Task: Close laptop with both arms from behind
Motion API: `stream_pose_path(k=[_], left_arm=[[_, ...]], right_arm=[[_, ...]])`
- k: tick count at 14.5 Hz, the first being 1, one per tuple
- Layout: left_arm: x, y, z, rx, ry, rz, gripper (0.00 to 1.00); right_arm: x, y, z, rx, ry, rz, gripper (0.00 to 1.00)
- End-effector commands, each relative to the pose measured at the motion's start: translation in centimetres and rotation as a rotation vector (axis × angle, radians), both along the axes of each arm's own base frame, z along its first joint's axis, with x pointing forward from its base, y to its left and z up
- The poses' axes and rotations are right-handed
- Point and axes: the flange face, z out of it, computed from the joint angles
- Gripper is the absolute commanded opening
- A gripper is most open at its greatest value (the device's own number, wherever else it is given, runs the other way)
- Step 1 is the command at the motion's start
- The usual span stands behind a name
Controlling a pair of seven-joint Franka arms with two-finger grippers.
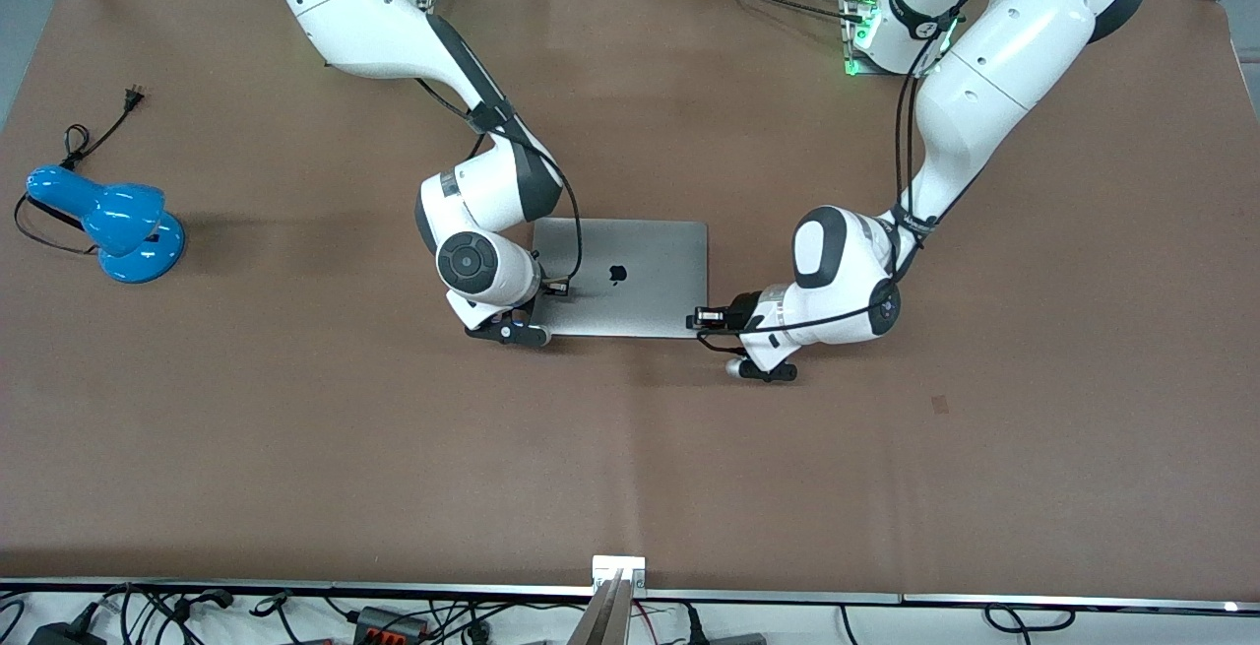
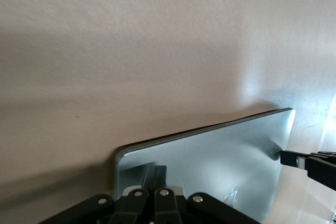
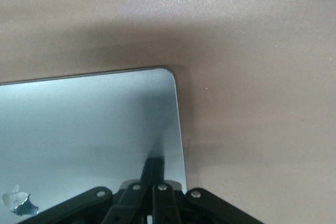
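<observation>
The laptop [image 1: 630, 251] lies mid-table with its grey lid and dark apple logo facing up; the keyboard is hidden under the lid. My right gripper [image 1: 554, 288] is shut, with its fingertips on the lid near the corner toward the right arm's end. My left gripper [image 1: 702, 315] is shut, with its fingertips at the lid's other corner, on the edge nearer the front camera. In the left wrist view my shut left gripper [image 2: 155, 169] rests on the lid [image 2: 220, 166]. In the right wrist view my shut right gripper [image 3: 154, 162] rests on the lid [image 3: 89, 124].
A blue desk lamp [image 1: 118, 222] with a black cord lies toward the right arm's end of the brown table [image 1: 630, 468]. The right gripper's fingers [image 2: 310, 163] show at the far lid corner in the left wrist view.
</observation>
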Motion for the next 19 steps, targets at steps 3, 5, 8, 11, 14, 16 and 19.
stream_pose_path(k=[3, 5, 8, 11, 14, 16, 19], left_arm=[[0.6, 2.0, 5.8, 0.009, 0.050, -0.064, 0.01], [0.5, 2.8, 8.4, 0.024, 0.085, -0.075, 0.01], [0.4, 5.0, 12.5, 0.062, 0.123, -0.100, 0.01], [-0.3, 6.6, 17.3, 0.185, 0.114, -0.153, 0.06], [-0.1, 8.3, 23.1, 0.418, 0.053, -0.274, 0.29], [-0.2, 9.4, 25.6, 0.540, 0.066, -0.343, 0.55], [-0.1, 11.2, 28.9, 0.593, 0.057, -0.333, 0.93]], right_arm=[[1.1, 0.5, 4.5, 0.017, -0.043, 0.013, 0.00], [1.9, -1.1, 8.5, -0.009, -0.072, 0.019, 0.00], [2.9, -5.6, 14.0, -0.038, -0.058, 0.018, 0.00], [3.7, -12.7, 18.4, -0.039, -0.085, 0.042, 0.00], [3.9, -15.5, 19.9, -0.063, -0.058, 0.019, 0.26], [4.2, -16.6, 20.7, -0.118, -0.080, 0.024, 1.00], [5.2, -19.9, 25.9, -0.102, -0.165, -0.008, 1.00]])
